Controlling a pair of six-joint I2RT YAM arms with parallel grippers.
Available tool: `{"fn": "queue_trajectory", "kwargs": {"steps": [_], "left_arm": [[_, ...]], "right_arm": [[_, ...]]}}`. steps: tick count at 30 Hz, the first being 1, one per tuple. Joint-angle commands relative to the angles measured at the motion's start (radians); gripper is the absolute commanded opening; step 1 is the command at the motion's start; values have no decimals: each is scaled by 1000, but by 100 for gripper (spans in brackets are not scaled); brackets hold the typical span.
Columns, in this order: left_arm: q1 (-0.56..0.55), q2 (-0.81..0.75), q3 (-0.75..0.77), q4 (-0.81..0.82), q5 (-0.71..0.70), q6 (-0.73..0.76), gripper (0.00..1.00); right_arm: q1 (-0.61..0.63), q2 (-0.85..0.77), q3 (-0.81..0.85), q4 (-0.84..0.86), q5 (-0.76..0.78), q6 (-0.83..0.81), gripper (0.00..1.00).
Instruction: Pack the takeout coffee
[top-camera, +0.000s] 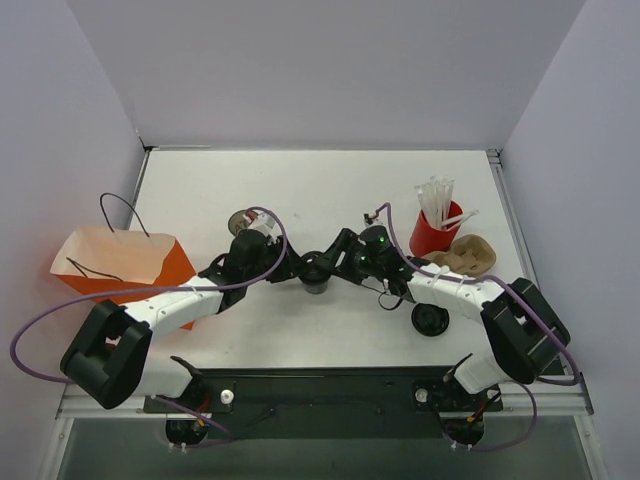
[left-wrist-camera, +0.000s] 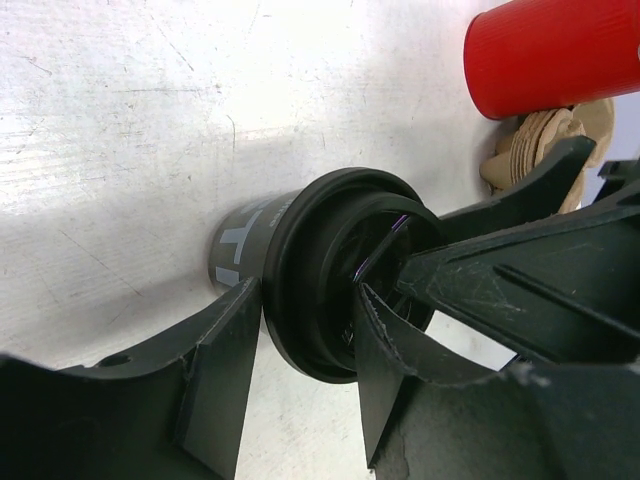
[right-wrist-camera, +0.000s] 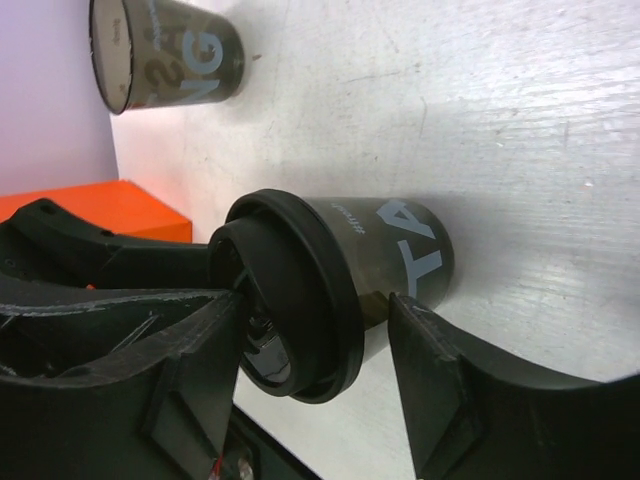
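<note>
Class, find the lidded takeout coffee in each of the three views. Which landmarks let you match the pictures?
Top external: takeout coffee just below picture centre.
Left wrist: centre, lid toward the camera.
Right wrist: centre, printed side showing.
Landmarks: red cup links top and left wrist; orange bag links top and right wrist.

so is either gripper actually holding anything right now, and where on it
Cannot be told: the left gripper and right gripper both bracket the takeout coffee at its lid rim, but firm contact isn't visible.
</note>
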Motion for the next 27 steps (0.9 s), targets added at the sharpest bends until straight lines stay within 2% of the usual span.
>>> {"fn": "queue_trajectory", "kwargs": {"steps": [1,8,10,12,16,19,20,23,27], "left_arm": [[-5,22,-45,-129,-89,21,49],[-13,23,-63,-112,-92,3,48],[-14,22,-65,-111,-94,0,48],[-16,17,-69,-106,-92,-4,48],[-17,7,-74,-93,-74,-13,48],[-19,-12,-49,-105,-37,-8,48],[-17,-24,-36,-115,-28,2,48],[-14,-46,26,-177,-5,32,49],[16,-46,147,-284,32,91,54]], "right_arm": [[58,-62,-28,-9,192,62,56],[126,-36,-63,76,246,113,58],[138,-39,-74,62,318,125,58],[139,-39,-82,73,326,125,58],[123,-10,-57,70,321,35,51],[69,22,-17,39,219,-48,44],[51,33,2,33,106,-106,43],[-29,76,51,-42,-61,-222,42],[-83,128,165,-214,-148,-362,41]]}}
